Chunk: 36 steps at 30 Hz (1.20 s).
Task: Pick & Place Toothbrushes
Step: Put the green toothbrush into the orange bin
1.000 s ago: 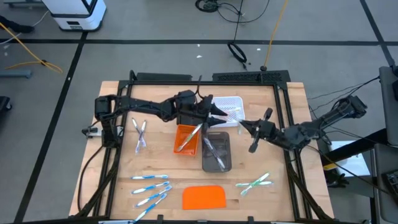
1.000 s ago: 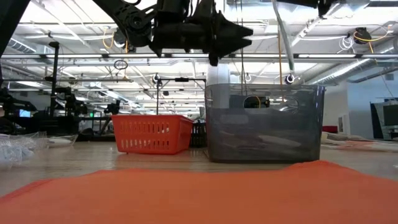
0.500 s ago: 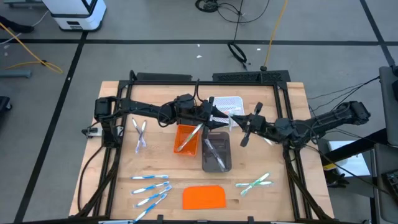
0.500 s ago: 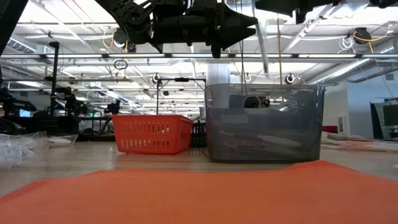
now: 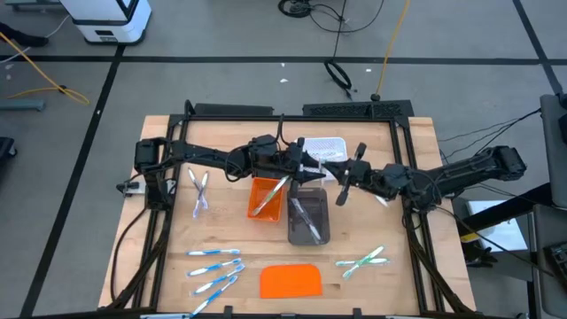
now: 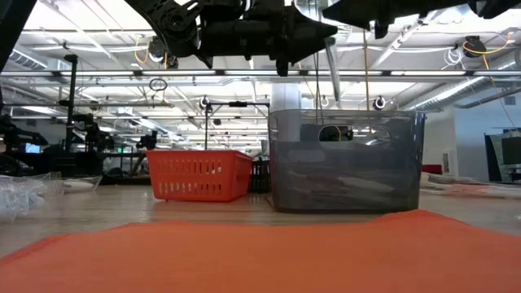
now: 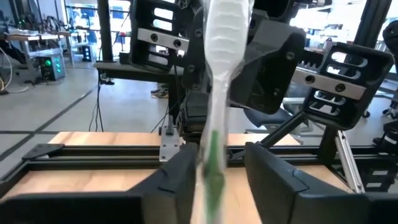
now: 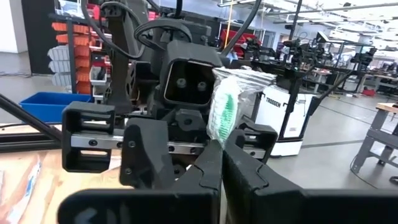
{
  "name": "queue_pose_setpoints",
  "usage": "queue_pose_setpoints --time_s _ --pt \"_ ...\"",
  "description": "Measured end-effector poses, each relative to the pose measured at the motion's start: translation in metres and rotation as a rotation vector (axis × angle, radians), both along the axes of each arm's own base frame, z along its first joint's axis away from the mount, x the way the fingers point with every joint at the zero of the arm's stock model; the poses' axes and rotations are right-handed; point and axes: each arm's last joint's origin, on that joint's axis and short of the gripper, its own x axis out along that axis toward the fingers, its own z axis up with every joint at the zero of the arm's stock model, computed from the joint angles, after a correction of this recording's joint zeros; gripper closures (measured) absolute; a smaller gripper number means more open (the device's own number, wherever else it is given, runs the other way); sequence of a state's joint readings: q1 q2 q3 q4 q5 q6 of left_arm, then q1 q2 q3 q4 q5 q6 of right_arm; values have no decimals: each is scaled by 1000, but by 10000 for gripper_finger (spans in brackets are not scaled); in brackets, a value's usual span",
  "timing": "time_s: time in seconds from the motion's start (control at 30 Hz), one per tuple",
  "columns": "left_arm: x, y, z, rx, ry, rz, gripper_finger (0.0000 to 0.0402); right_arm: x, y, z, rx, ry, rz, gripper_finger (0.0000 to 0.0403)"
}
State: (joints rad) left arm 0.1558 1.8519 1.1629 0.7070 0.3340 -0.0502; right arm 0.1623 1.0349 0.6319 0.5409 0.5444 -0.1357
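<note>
A green toothbrush (image 7: 214, 124) in a clear wrapper is held in the air between both grippers, above the far end of the grey tray (image 5: 308, 217). My left gripper (image 5: 310, 168) reaches in from the table's left. My right gripper (image 5: 339, 180) faces it from the right, and only the right one is shut on the brush, the left still closing. In the right wrist view the wrapped end (image 8: 227, 102) stands up past my right fingers. Blue toothbrushes (image 5: 214, 268), green ones (image 5: 363, 260) and pale ones (image 5: 199, 190) lie flat on the table. My left gripper has the toothbrush's green handle part (image 7: 211, 171) between its two fingers, coming level from the table's left, with the brush running on past the fingertips. The brush is lifted clear. My right gripper pinches the toothbrush below its wrapped end (image 8: 221, 140), coming level from the table's right. The fingers (image 8: 245, 165) are closed together there, and the lower part is hidden behind them.
The orange tray (image 5: 266, 197) holds a leaning toothbrush and sits beside the grey tray. The white tray (image 5: 323, 149) sits behind the grippers. The flat orange slab (image 5: 291, 281) lies by the near edge. In the low view the orange tray (image 6: 198, 175) and grey tray (image 6: 346, 159) stand under the arms.
My right gripper has moved toward the table's left, closing the gap to my left gripper and bringing the toothbrush it already held. My left gripper has stayed nearly in place over the trays, with the brush still raised.
</note>
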Motion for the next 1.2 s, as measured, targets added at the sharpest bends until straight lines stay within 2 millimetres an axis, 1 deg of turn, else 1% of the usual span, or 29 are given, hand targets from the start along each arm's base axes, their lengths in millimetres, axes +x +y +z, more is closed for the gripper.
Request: queue_pose_setpoints --time_s 0.07,0.17,0.2,0.23,0.37,0.47,0.6,0.7,0.8,0.87,0.97,1.1,1.2 --pt "0 0 0 -1 1 1 309 0 0 0 -1 1 1 403" --pt "0 0 0 0 1 3 368 0 0 0 -2 6 3 403" --pt "0 0 0 2 2 5 382 0 0 -1 -3 8 5 403" --pt "0 1 0 0 3 5 388 0 0 -1 -4 10 5 403" --pt "0 0 0 -24 9 5 383 0 0 -1 -6 15 2 403" --pt "0 0 -2 -31 22 6 393 0 0 -2 -18 24 2 403" --pt "0 1 -4 -45 45 20 393 0 0 -3 -34 45 -3 400" --pt "0 1 -6 -49 69 24 393 0 0 -6 -46 75 -4 386" --pt "-2 2 -7 -56 108 31 393 0 0 -7 -47 92 -7 364" --pt "-6 3 -2 -60 143 43 393 -1 0 -6 -45 87 -8 346" --pt "-17 3 8 -51 222 108 393 -5 -1 -3 -42 78 -8 321" --pt "-38 2 23 -26 345 197 393 -10 -2 -2 -43 98 -8 294" --pt "-53 -2 29 -36 442 258 393 -13 -2 -1 -42 104 -9 282"
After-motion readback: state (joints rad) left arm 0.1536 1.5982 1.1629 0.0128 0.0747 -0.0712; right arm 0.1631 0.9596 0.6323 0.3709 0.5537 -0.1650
